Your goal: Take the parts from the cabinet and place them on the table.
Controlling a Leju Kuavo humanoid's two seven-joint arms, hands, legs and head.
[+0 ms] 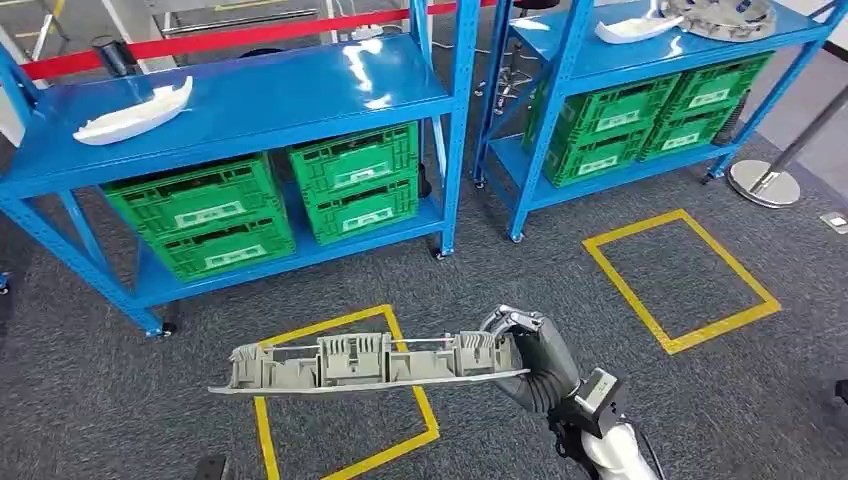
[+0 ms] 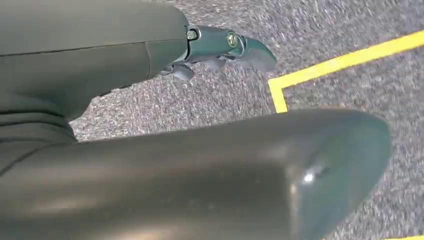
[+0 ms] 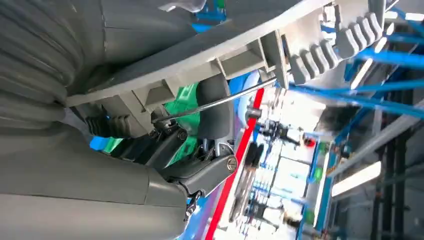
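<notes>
- Above the grey carpet (image 1: pixel 90 400), my right hand (image 1: pixel 525 345) grips a long grey plastic part (image 1: pixel 365 365) by its right end.
- I hold the part level, and it reaches to my left, across a yellow tape square (image 1: pixel 345 400) on the floor.
- From my right wrist, I see the ribbed underside of the part (image 3: pixel 260 45) close to the camera, with a thin metal rod along it, and my dark fingers (image 3: pixel 165 145) closed under it.
- My left hand (image 2: pixel 220 47) hangs over the carpet (image 2: pixel 210 100), near a corner of yellow tape (image 2: pixel 280 90); its fingers look bent, but I cannot tell if they are closed or apart.
- Two blue cabinets stand in front of me: the left cabinet (image 1: pixel 250 110) and the right cabinet (image 1: pixel 640 55).
- On the left cabinet's top shelf lies a white part (image 1: pixel 135 115), near the left edge.
- On the right cabinet's top lie another white part (image 1: pixel 635 27) and, just beside it, a silver wheel cover (image 1: pixel 720 15).
- Green crates (image 1: pixel 280 205) are on the lower shelves of both cabinets, stacked in two layers.
- A second yellow square (image 1: pixel 680 275) is on the floor before the right cabinet.
- A red barrier tape (image 1: pixel 230 38) runs behind the left cabinet.
</notes>
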